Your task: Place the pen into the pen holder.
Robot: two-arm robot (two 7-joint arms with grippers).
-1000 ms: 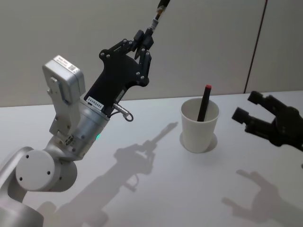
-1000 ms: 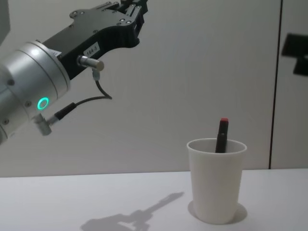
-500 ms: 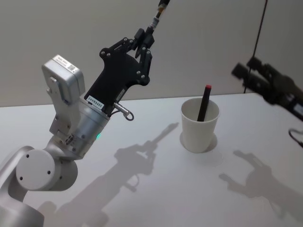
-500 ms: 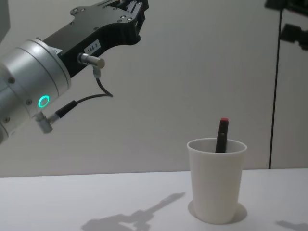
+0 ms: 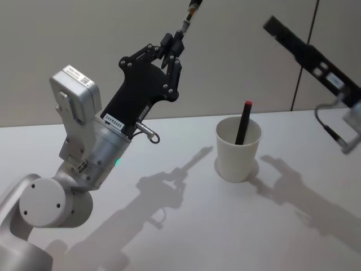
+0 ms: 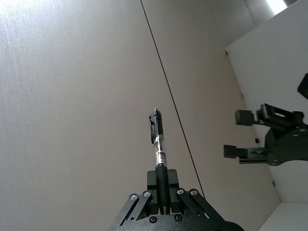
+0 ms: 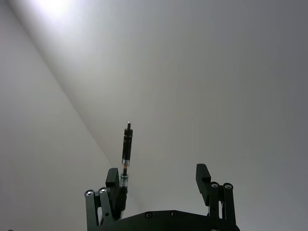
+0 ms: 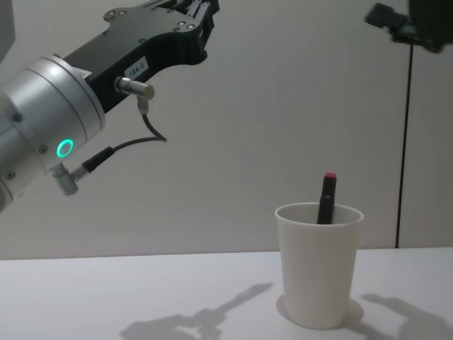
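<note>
Raised since before, the right gripper (image 5: 271, 23) is seen open-jawed; a pen (image 6: 158, 139) is clenched by the left gripper (image 6: 162, 185), lowering into the pen holder (image 5: 238, 149) pending.

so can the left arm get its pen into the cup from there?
Probably yes. The left hand holds the pen high, left of the cup; the cup's mouth is open with one red-capped pen leaning inside, and the right hand is raised well above it.
</note>
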